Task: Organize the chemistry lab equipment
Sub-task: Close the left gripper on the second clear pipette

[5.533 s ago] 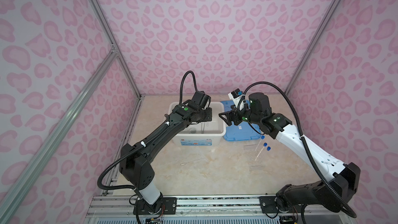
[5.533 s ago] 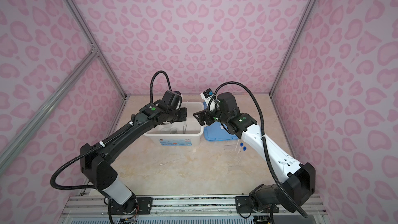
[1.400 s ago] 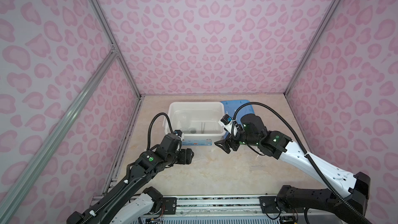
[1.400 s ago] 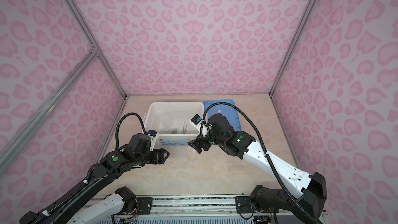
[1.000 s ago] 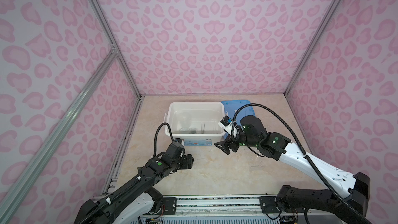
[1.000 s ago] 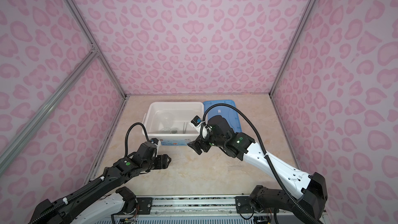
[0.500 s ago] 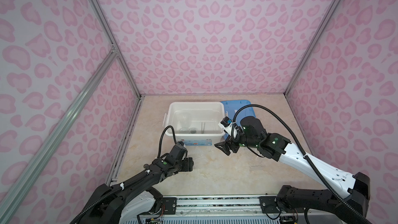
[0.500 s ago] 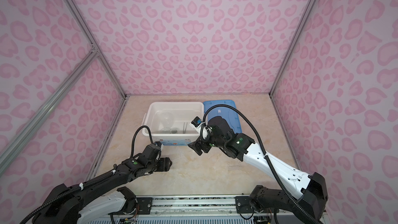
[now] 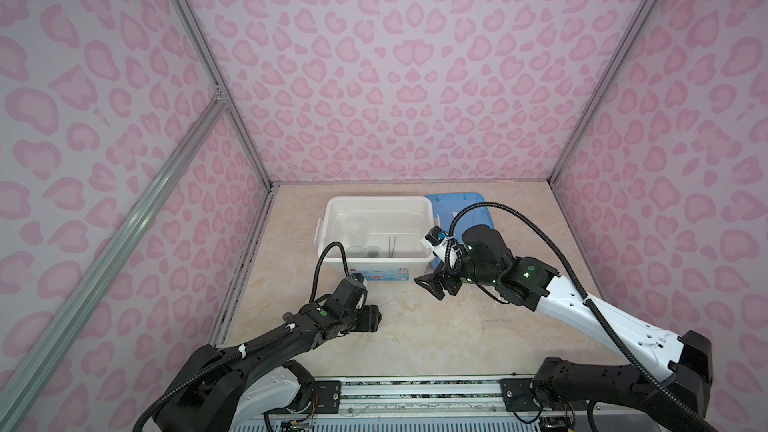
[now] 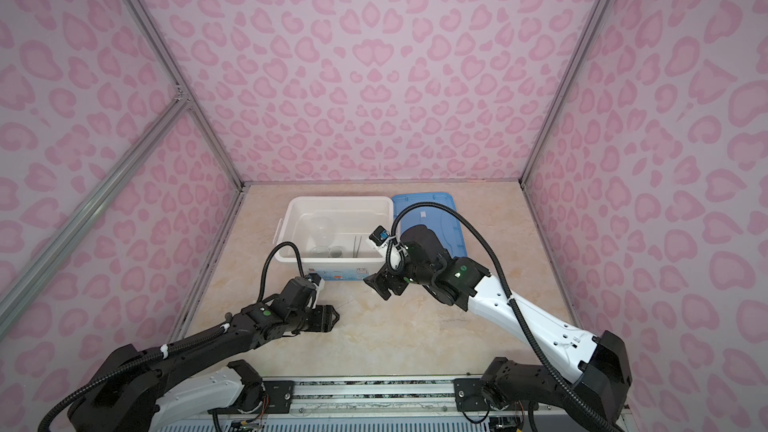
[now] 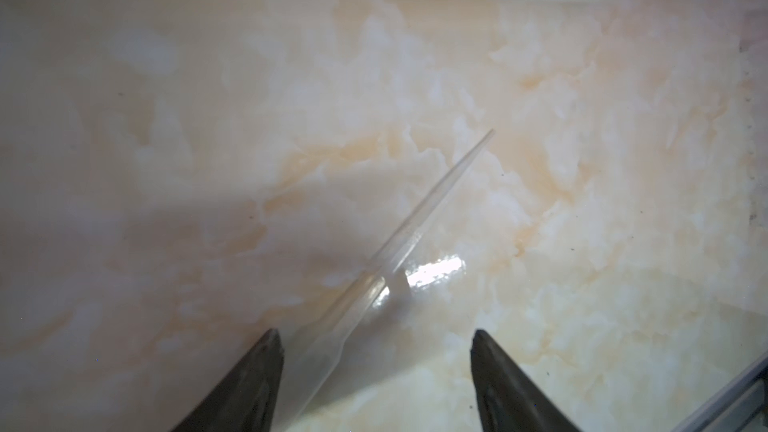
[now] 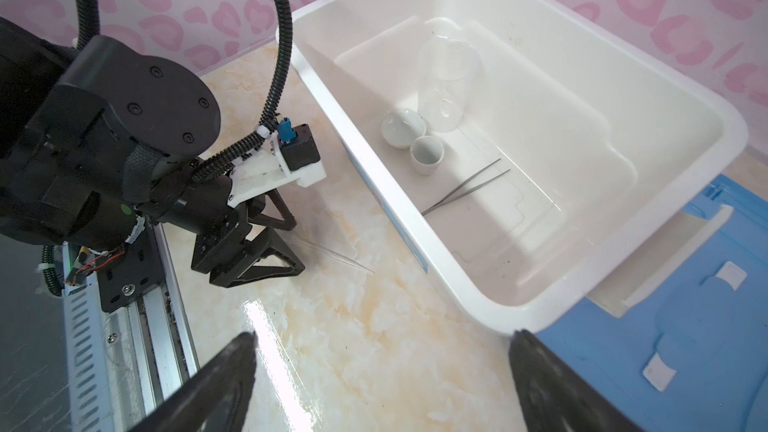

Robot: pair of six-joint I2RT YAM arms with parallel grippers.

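- Left hand [image 11: 374,334] is released, its fingers straddling the clear dropper [image 11: 415,222], which lies flat on the counter [image 11: 166,118] near the white bin [image 12: 731,130].
- Centre the thin stem, then close gently.
- Right hand [image 12: 382,334] is released and empty.

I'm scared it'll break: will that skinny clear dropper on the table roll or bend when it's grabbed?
Probably light and bendy: the dropper looks like thin clear plastic. Its round body may roll on the glossy table.
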